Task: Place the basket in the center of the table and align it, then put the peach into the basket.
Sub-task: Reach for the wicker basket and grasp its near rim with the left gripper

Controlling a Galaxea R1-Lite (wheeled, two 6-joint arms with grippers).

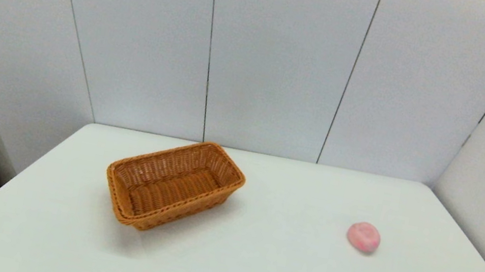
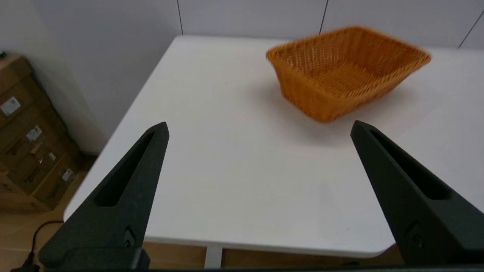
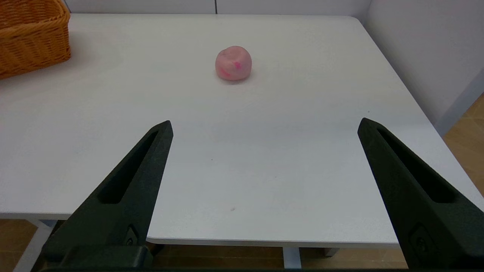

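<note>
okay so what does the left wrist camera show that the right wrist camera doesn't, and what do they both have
Only the left wrist view shows the whole basket, empty and set askew on the table, the left gripper open short of it, and cardboard boxes on the floor beside the table. Only the right wrist view shows the peach, lying alone on the tabletop, with the right gripper open and well back from it. Both share the white table and the basket, though the right wrist view catches just one end of it.
</note>
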